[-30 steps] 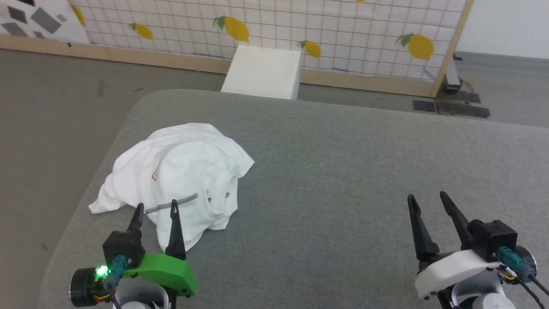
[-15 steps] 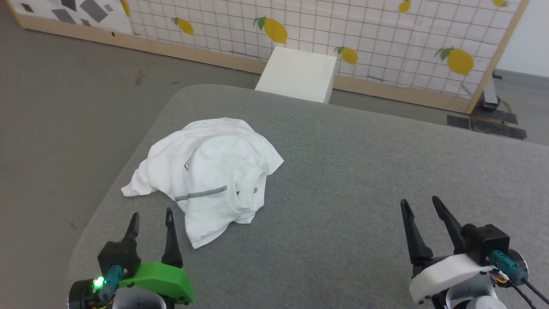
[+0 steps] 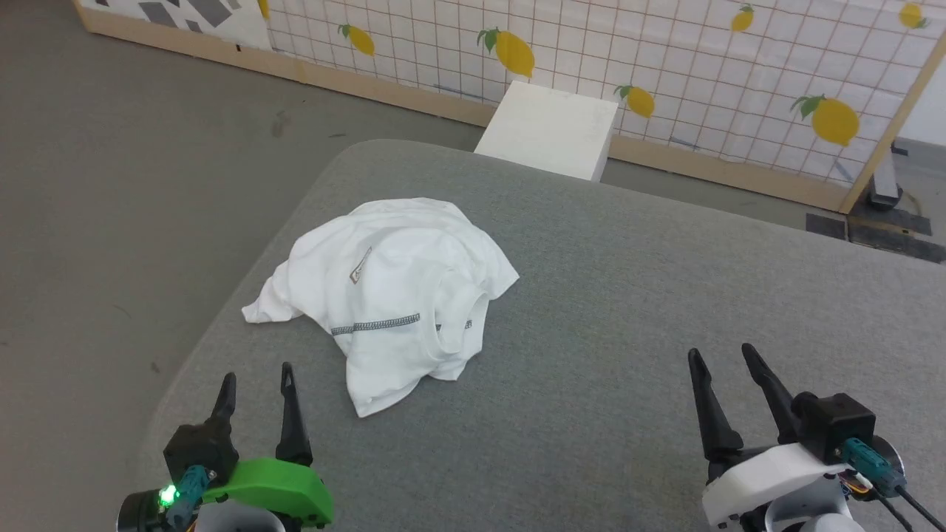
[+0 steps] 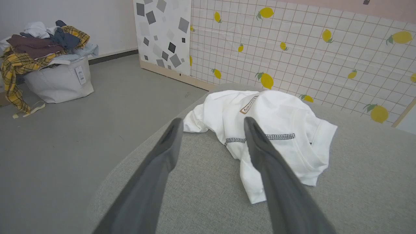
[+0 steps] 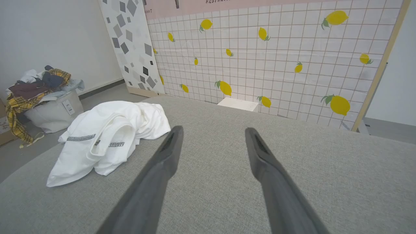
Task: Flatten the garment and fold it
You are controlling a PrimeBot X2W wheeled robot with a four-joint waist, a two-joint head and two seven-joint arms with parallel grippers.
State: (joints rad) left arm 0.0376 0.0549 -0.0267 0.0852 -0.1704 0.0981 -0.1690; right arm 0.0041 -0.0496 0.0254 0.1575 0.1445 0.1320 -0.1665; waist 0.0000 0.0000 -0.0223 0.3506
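Over the last second our head view swings toward our left. The lemon-patterned screen (image 3: 702, 66), the white box (image 3: 550, 129) and the counter (image 3: 628, 295) all slide across it together, so we take that as our own turning and not as anything being moved.

The garment (image 3: 399, 295) keeps the same crumpled heap. It lies close to the counter's left edge, nearer the far-left rounded corner than the near edge. The dotted hem stitching (image 3: 377, 325) and the small reddish print (image 3: 360, 266) face up, and one loose tail points toward the near edge.

What does differ is our left pincer (image 3: 257, 373). A second ago its tips overlapped the garment's near fold in the head view. Now they sit by the near-left corner with bare counter between them and the cloth. We cannot tell whether the arm draws back or the turn alone opens that gap. Its jaws are spread wide and carry nothing, and from the left wrist the garment lies straight ahead between and beyond the fingers.

Our right pincer (image 3: 720, 351) is likewise released and empty, hovering near the near edge, well apart from the garment toward the counter's right side.

We judge that flattening has not begun. The turn squares us up to the heap, and the next move probably calls for each pincer to find a separate edge, such as the hem or a sleeve, and spread the garment toward the middle of the counter.
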